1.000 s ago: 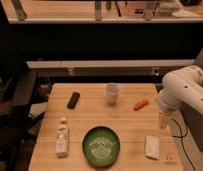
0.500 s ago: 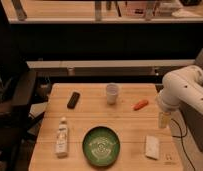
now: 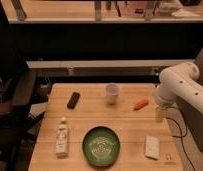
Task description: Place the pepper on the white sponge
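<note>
The pepper (image 3: 140, 104) is small, orange-red and tapered; it lies on the wooden table (image 3: 90, 115) right of the white cup. The white sponge (image 3: 152, 147) lies flat near the table's front right corner. My gripper (image 3: 159, 115) hangs from the white arm at the table's right edge, to the right of the pepper and behind the sponge, above the table. It touches neither thing.
A white cup (image 3: 112, 93) stands at the back middle. A black remote-like object (image 3: 73, 100) lies at the back left. A white bottle (image 3: 61, 137) lies at the front left. A green plate (image 3: 101, 145) sits at the front middle. A dark chair stands left of the table.
</note>
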`<action>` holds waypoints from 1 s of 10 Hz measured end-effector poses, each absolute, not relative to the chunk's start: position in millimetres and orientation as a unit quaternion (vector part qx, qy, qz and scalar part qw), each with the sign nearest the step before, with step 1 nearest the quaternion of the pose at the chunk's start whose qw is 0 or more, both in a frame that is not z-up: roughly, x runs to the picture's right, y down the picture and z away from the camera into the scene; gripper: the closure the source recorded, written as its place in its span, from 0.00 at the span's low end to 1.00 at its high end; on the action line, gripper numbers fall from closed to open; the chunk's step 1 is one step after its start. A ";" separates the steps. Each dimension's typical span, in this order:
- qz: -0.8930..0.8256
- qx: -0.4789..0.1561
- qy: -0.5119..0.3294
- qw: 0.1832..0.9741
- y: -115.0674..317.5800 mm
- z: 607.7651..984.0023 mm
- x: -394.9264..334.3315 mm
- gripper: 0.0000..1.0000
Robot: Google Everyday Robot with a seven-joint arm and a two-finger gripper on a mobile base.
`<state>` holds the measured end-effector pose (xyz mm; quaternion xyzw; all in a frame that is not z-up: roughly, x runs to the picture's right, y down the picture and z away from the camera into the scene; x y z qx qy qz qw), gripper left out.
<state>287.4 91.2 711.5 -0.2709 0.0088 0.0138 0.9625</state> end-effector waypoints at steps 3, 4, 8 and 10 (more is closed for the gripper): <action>0.001 -0.269 0.004 0.963 85.9 727.4 283.2 0.20; -0.003 -0.268 0.003 0.964 82.9 731.7 282.6 0.20; -0.014 -0.266 -0.001 0.964 85.2 744.4 285.4 0.20; -0.023 -0.265 -0.006 0.964 80.0 761.1 279.5 0.20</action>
